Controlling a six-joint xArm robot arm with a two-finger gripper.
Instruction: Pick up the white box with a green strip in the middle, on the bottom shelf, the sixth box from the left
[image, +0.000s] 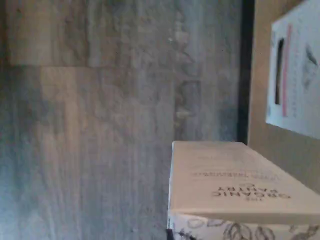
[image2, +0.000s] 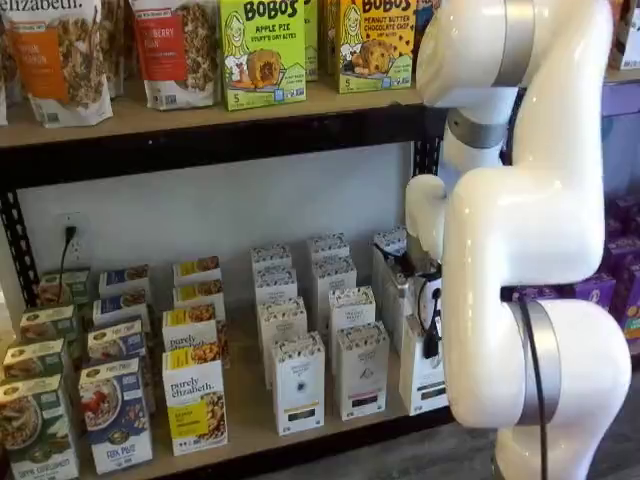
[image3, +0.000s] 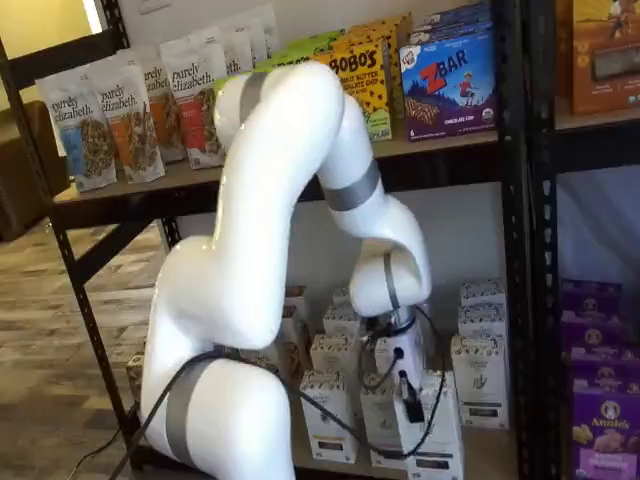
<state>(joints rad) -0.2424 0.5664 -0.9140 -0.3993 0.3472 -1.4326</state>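
The white box (image2: 421, 376) stands at the right of the front row on the bottom shelf (image2: 250, 420), partly behind my arm. My gripper (image2: 431, 336) holds it by its top. One black finger lies against its face in a shelf view (image3: 409, 396), where the box (image3: 433, 442) leans out at the shelf's front edge (image3: 490, 452). In the wrist view the box (image: 240, 185) is close under the camera and reaches over the black rail (image: 245, 70) above the grey floor. Its strip colour does not show.
Similar white cartons stand to its left, one with a yellow-orange strip (image2: 298, 385) and one with a dark red strip (image2: 362, 372). Purely Elizabeth boxes (image2: 195, 400) are further left. Purple boxes (image3: 600, 420) fill the neighbouring rack past a black upright (image3: 520, 250). The upper shelf (image2: 200, 130) hangs overhead.
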